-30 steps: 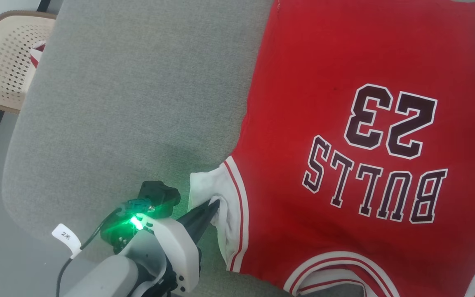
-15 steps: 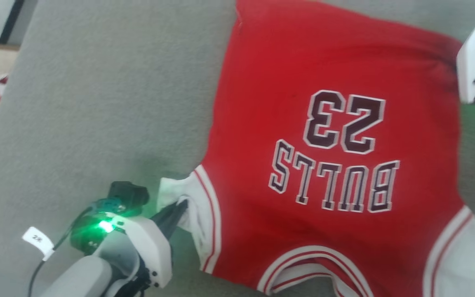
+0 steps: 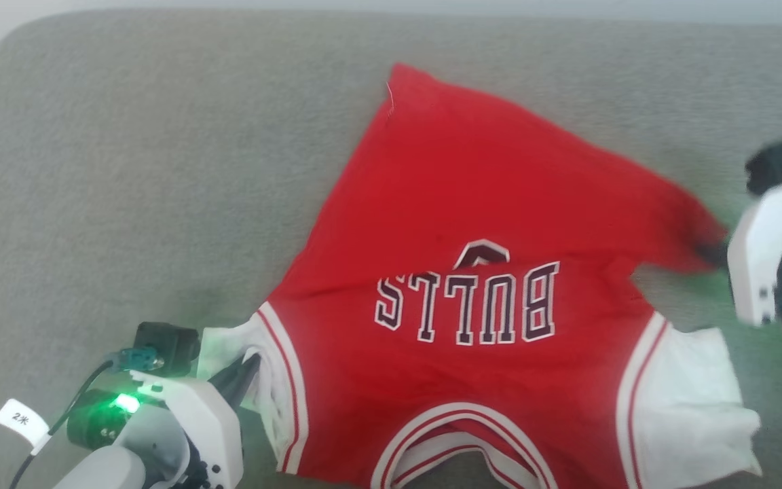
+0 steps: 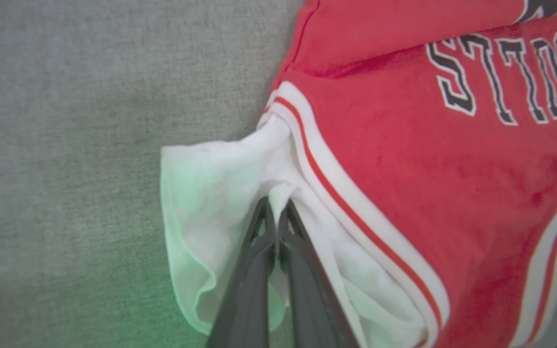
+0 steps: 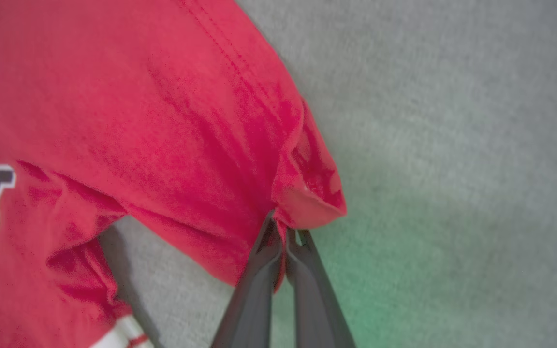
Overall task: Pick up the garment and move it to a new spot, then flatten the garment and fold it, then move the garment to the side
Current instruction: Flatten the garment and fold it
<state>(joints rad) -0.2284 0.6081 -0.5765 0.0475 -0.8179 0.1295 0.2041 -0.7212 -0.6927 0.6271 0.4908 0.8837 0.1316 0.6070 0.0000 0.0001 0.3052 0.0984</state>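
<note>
Lying front-up on the grey fabric surface (image 3: 146, 176), the garment (image 3: 472, 197) sits right of centre in the head view, collar (image 3: 452, 411) toward the robot, hem away. At the left gripper (image 3: 250, 363): both dark fingers (image 4: 252, 270) pressed together on a fold of the white sleeve (image 3: 225, 343) on the robot's left. Left wrist view confirms cloth pinched between the tips, sleeve bunched and puckered around them, its outer edge curling on the surface. At the right gripper (image 3: 711, 252): fingers closed on the red hem corner (image 5: 307, 203) at the robot's right. Right wrist view shows that corner crumpled over the tips and raised, grey surface visible beneath the cloth. Red body is pulled into a slanting crease running from that corner toward the print. "BULLS" lettering (image 3: 469, 309) reads upside down from the head camera; the number above it is mostly hidden under the fold, only a sliver (image 3: 482, 252) showing. Other white sleeve (image 3: 690, 401) lies loose and wrinkled on the surface. Green lamp (image 3: 126, 403) lit on the left wrist; green cast on the fabric near both grippers. Right arm housing is blurred in the head view
</note>
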